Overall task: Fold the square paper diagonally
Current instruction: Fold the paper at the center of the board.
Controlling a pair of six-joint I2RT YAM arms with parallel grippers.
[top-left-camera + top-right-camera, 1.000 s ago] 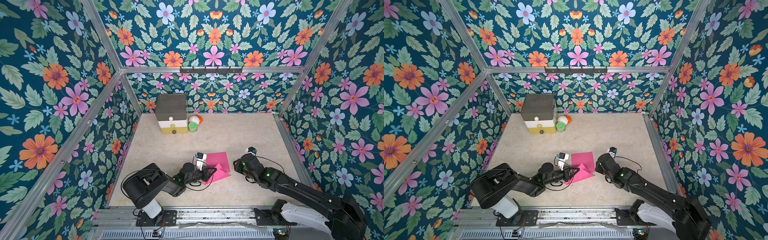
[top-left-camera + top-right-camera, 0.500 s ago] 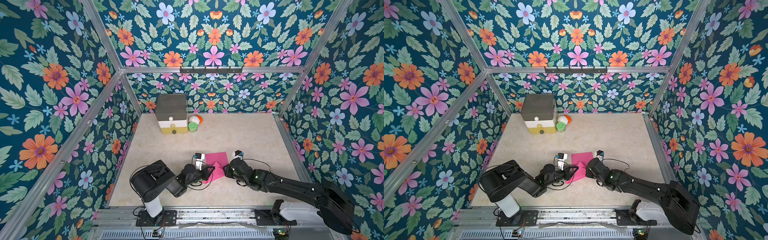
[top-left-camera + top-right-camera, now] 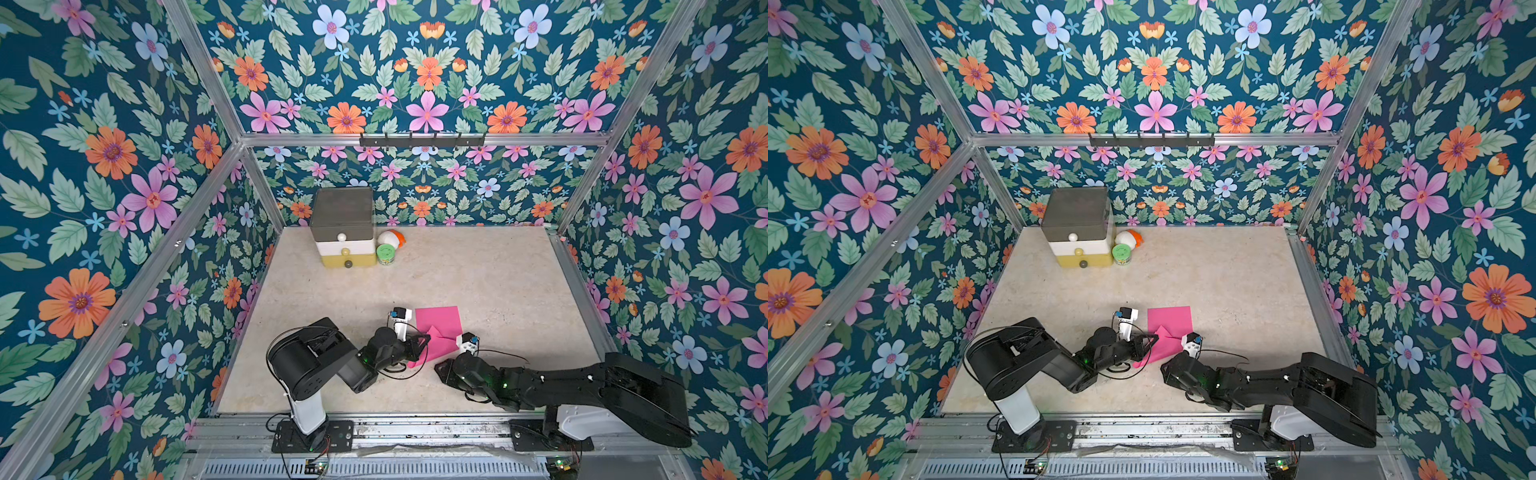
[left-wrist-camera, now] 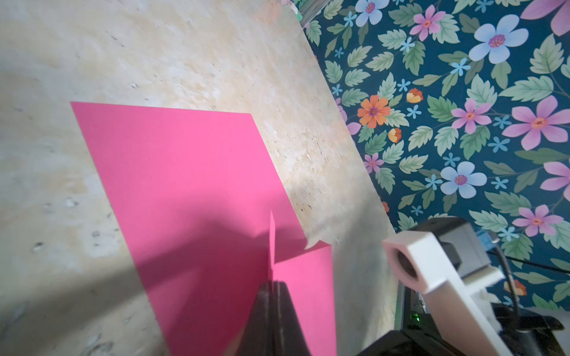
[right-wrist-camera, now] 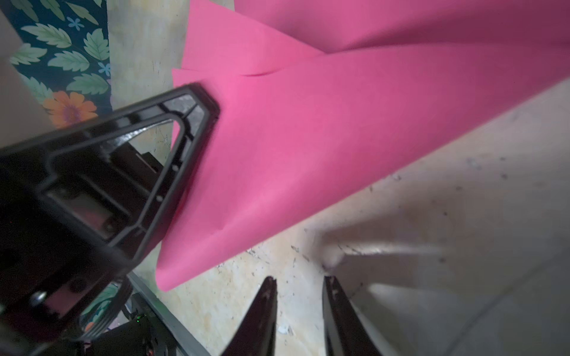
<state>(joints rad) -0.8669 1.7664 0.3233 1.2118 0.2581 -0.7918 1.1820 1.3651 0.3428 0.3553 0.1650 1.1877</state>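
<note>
Presently listed, one item.

**Item:** square paper (image 3: 438, 322), pink, single sheet.

**Location:** on the tabletop (image 3: 490, 282), toward 6 o'clock from its middle, well apart from the small drawer unit (image 3: 343, 232) at 11 o'clock. In both top views the far half lies flat. The near corner at about 7 o'clock is raised and bent over the sheet as a loose flap, with no crease pressed in yet.

**Left pincer** (image 4: 273, 283)**:** clamped tight on the raised corner, at 8 o'clock of the sheet. The left wrist view shows the paper's edge standing up from between the closed jaws.

**Right pincer** (image 5: 299, 279)**:** jaws parted by a narrow gap with nothing between them. It is low over bare tabletop, just beside the sheet's near edge at about 5 o'clock.

**Handling, by judgement:**
- The sheet is very light, thin and limp, and sags wherever it is unsupported.
- It is likely to slide on the smooth tabletop if pulled without a hold-down.
- It creases permanently, so a stray dent will show.

**Where to hold:**
- Pinch only the extreme corner tip and carry it toward the opposite corner at about 1 o'clock.
- Use the free pincer to press the flat half down, then bear along the diagonal.
</note>
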